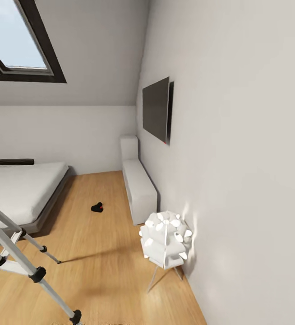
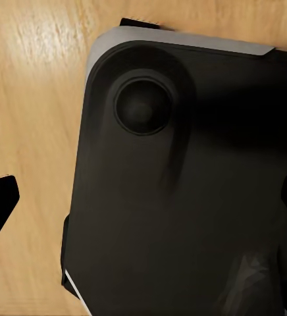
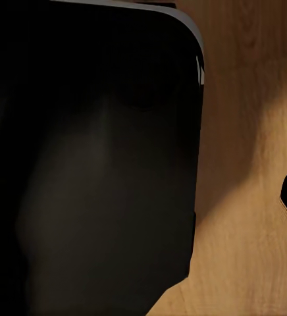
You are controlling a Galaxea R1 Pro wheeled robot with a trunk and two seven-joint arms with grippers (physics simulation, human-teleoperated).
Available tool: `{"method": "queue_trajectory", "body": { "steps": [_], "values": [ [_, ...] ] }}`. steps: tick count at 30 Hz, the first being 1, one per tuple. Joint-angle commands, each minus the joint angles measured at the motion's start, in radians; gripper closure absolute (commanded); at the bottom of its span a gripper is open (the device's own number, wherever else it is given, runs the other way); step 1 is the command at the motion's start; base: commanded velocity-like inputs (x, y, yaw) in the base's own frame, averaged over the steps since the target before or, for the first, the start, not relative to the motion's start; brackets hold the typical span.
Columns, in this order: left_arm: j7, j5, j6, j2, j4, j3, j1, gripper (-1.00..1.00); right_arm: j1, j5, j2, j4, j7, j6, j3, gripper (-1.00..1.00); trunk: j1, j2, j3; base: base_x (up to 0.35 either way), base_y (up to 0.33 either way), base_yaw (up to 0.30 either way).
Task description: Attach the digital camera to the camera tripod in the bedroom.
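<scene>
Meanwhile digital camera (image 1: 97, 207) lay on wood floor (image 1: 107, 253) beside bed (image 1: 21, 189) | camera tripod (image 1: 16, 253) stood near, apart | both grippers' spread: cannot tell

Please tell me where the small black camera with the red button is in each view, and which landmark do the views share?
Head view: the small black camera with red button lies on the light wood floor, between bed and white bench.
Left wrist view: not in it.
Right wrist view: not in it.
Shared landmark: the wood floor.

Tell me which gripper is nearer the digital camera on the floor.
Neither clearly: left gripper and right gripper both hang over the robot's dark base, while the digital camera lies far ahead on the floor, slightly left of centre in the head view.
</scene>
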Motion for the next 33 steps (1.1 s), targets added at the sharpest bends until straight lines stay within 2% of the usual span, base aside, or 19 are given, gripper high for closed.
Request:
{"method": "queue_trajectory", "body": {
  "steps": [1,33],
  "values": [
    [0.0,0.007,-0.001,0.0,-0.002,0.0,0.001,-1.0,0.0,0.001,0.0,0.001,0.0,-0.003,0.001,-1.0,0.0,0.0,-0.001,0.0,0.0,0.278],
    [0.0,0.01,-0.001,-0.01,-0.002,0.004,0.001,-1.0,0.0,0.001,0.0,0.001,0.001,-0.002,0.002,-1.0,0.0,0.0,-0.001,0.0,0.0,0.279]
  ]
}}
